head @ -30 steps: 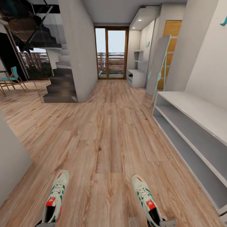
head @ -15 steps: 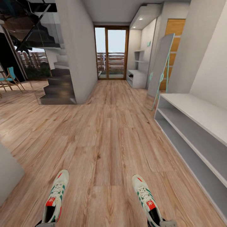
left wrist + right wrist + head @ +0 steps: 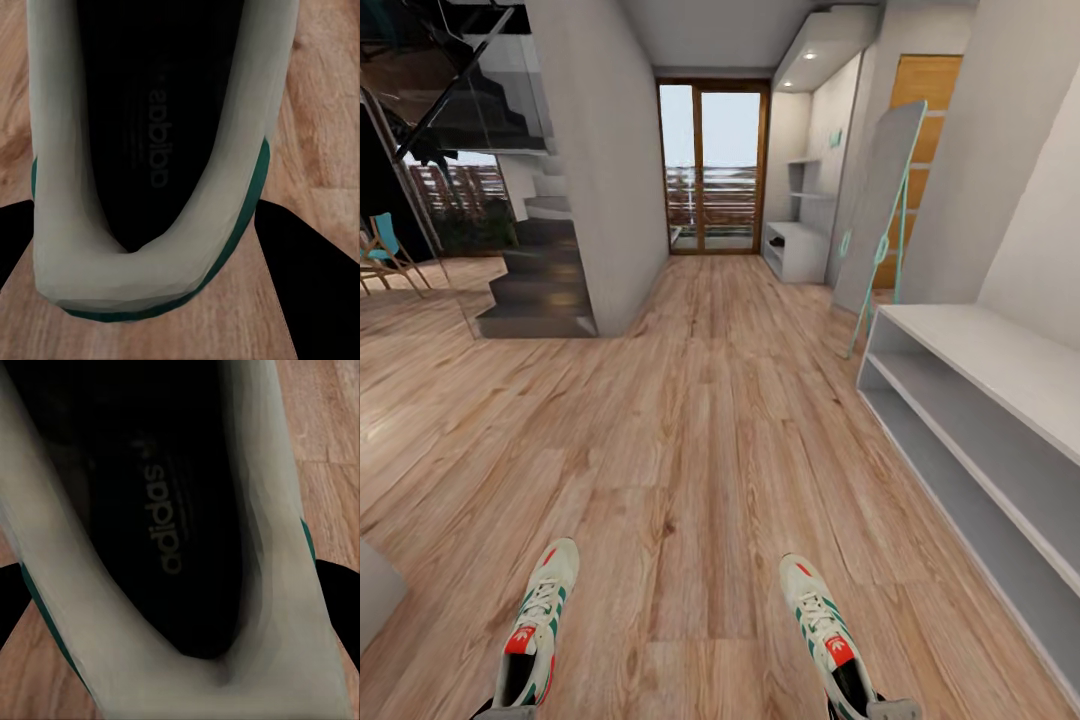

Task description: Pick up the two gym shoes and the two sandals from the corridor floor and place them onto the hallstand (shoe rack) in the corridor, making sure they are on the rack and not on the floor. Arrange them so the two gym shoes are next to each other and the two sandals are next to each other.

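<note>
Two white gym shoes with green stripes sit low in the head view, toes pointing ahead over the corridor floor (image 3: 710,440). The left gym shoe (image 3: 535,635) is held at its heel by my left gripper (image 3: 508,712). The right gym shoe (image 3: 828,640) is held at its heel by my right gripper (image 3: 890,708). In the left wrist view the shoe's heel rim (image 3: 150,289) lies between black fingers (image 3: 319,292). The right wrist view looks into the other shoe (image 3: 165,547), with a finger (image 3: 341,600) at its side. The light-grey hallstand (image 3: 980,400) runs along the right wall, its shelves bare. The sandals are out of view.
A tall mirror (image 3: 880,210) leans against the right wall just beyond the hallstand. A smaller white cabinet (image 3: 795,250) stands farther down near the glass door (image 3: 710,170). Stairs (image 3: 540,290) and a wall column are at the left. A grey wall corner (image 3: 375,595) juts in at the lower left.
The whole view has shifted: the hallstand has slid right and the grey corner at lower left has shrunk, so the camera moved. Both shoes keep their places in the grippers.
</note>
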You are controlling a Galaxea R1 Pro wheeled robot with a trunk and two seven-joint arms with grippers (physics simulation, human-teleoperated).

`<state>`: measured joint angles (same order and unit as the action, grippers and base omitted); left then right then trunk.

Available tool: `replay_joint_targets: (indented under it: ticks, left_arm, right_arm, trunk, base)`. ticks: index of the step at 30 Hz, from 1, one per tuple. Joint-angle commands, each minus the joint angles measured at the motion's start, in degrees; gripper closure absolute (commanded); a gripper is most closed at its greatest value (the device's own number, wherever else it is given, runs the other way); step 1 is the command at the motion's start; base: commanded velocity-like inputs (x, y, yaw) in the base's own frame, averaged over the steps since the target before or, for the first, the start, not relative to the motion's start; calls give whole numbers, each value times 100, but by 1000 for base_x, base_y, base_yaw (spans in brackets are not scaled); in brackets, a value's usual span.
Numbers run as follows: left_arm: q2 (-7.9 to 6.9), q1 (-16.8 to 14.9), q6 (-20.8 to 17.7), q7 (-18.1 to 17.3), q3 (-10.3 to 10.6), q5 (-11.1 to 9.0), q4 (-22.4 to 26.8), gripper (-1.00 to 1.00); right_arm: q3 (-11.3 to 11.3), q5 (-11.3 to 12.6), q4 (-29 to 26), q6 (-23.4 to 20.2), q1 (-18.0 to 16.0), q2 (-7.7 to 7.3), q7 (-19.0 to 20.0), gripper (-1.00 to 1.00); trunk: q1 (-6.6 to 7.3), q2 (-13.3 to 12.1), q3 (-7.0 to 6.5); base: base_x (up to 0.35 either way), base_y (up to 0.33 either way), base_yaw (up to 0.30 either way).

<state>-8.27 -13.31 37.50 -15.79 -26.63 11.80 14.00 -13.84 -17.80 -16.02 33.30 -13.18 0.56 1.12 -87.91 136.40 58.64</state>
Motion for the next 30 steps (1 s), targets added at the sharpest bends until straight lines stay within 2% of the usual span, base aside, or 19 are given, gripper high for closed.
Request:
replay_joint_targets:
  ticks: [1,30]
  left_arm:
    - [1,-5,19,-30,-53,42,-3,100]
    - [2,-5,21,-30,-53,42,-3,100]
  right_arm:
    - [-48,-48,-2,18,-5,5,11,100]
    - [-65,-56,-7,16,-5,-3,11,100]
  trunk:
    - [-2,2,5]
    - [-2,2,5]
  base:
    - [337,0,0]
    - [337,0,0]
